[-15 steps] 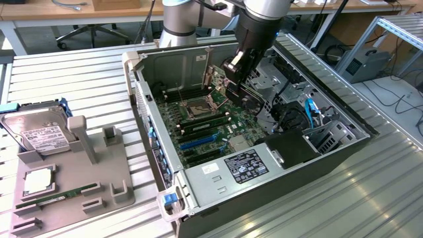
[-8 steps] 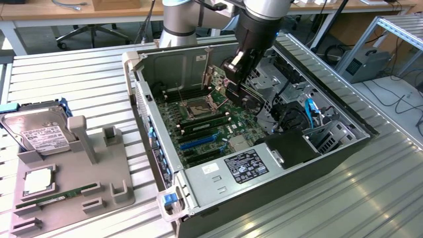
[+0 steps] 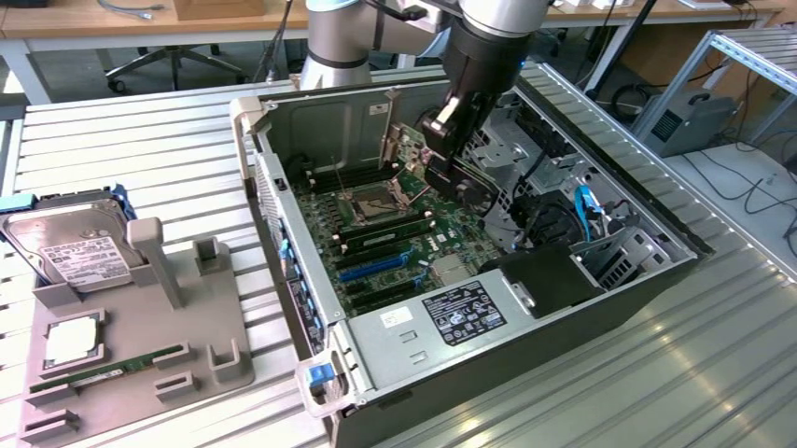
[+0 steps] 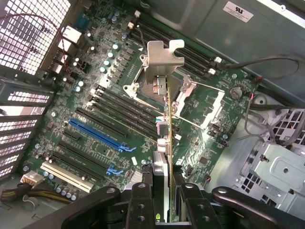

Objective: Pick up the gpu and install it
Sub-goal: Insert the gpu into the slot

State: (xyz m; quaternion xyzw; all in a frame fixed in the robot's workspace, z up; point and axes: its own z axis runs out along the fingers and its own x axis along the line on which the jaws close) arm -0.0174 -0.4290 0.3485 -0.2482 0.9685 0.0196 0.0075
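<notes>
Gpu (image 4: 165,109) edge-on between the two fingers (image 4: 143,202)

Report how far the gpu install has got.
Done: the pick-up; the gripper is shut on the gpu, held edge-on. In hand: the card hangs above the motherboard inside the open case. Left: seating; the long blue slot stands empty, and the card is not yet in any slot.
</notes>
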